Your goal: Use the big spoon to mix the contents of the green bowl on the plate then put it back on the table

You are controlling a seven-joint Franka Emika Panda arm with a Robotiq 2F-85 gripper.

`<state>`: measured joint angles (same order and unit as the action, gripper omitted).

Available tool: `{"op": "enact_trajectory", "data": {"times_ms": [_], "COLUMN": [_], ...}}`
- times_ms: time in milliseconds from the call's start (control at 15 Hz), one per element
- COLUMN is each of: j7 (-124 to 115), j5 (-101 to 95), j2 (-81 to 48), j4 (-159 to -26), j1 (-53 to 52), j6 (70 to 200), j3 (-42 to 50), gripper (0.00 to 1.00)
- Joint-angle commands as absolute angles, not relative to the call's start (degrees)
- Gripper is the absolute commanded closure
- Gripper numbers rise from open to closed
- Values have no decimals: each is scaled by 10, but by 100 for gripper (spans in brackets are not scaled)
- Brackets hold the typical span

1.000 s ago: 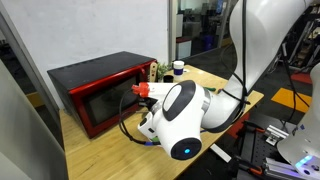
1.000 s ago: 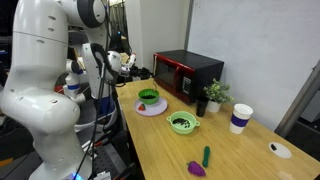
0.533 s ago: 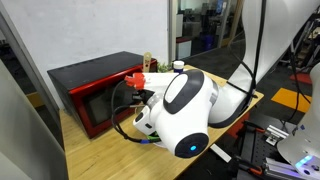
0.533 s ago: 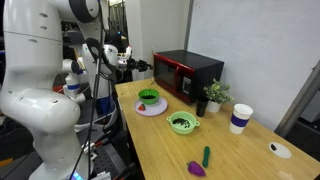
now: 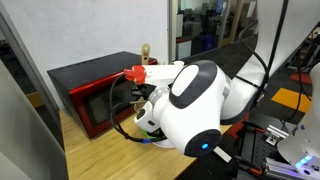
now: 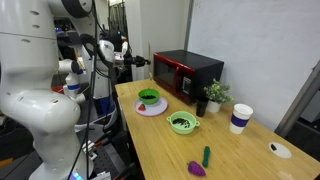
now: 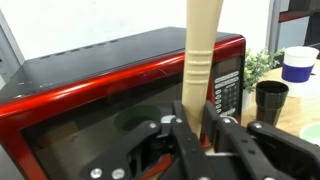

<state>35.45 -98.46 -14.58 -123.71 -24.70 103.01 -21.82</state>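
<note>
My gripper [image 7: 196,125] is clamped tight on the long pale wooden spoon [image 7: 203,50], upright near the red microwave [image 7: 90,85]. I should lower it gently into the dark green bowl [image 6: 149,96] on the round pale pink plate [image 6: 150,110].

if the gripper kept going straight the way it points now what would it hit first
Most likely the red microwave door: in the wrist view the gripper, shut on the big spoon, faces it. Depth is unclear.
</note>
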Motion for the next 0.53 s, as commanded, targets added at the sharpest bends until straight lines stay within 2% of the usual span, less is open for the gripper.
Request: {"op": "enact_trajectory", "data": {"times_ms": [0, 467], "j7": [364, 383], "j5": [-995, -1026], "j2": [-115, -89], "j4": [-1276, -1309], "j1": [-242, -244], "j6": [1036, 1032], "j3": [-219, -221], "gripper": [94, 94]}}
